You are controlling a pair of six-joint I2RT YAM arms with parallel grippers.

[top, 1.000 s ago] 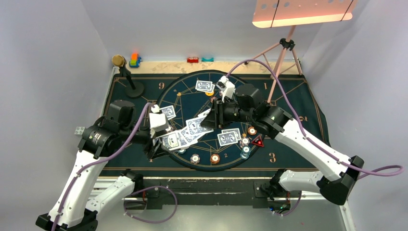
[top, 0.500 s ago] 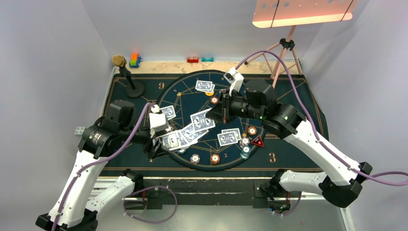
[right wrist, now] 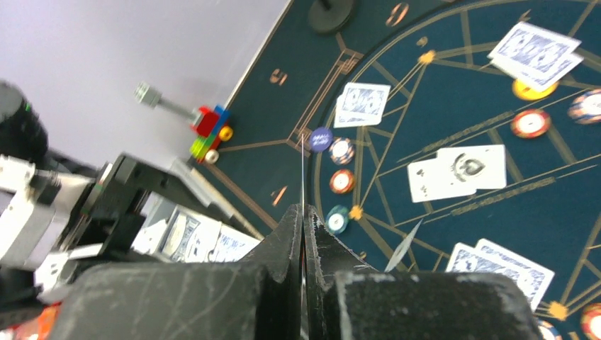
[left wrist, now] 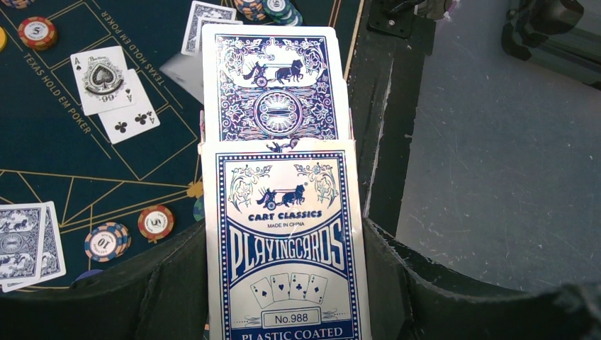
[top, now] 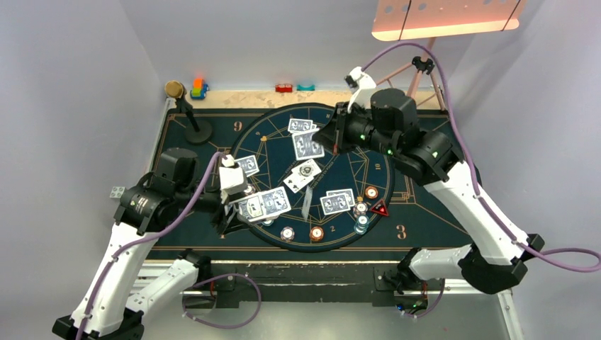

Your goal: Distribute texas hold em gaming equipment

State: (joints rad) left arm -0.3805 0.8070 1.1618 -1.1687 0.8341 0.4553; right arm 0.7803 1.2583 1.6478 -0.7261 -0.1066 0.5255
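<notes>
Cards lie scattered across the dark-blue round poker mat (top: 340, 159), and both arms are in play. Up over the far half of the mat, the right gripper (top: 328, 136) hangs high, jaws pinched fully together on a single blue-and-white-backed playing card (top: 308, 146). From its own wrist view that card is just a thin edge standing out of the closed fingertips (right wrist: 319, 241). Down at the near-left rim, the left gripper (left wrist: 283, 269) has its dark fingers (left wrist: 173, 283) drawn in tight on either side of a blue-and-white playing-card box (left wrist: 283, 212), and one face-down card (left wrist: 273, 85) pokes out beyond the box's top edge. At the mat's centre an ace of spades (left wrist: 101, 76) lies face up, overlapping a clubs card (left wrist: 135, 119). Face-down pairs (top: 301, 126) rest flat at the far side, the left and the near right. Striped poker chips (top: 362, 212) bunch just beside the red-black triangular marker (top: 380, 207) at the near right.
</notes>
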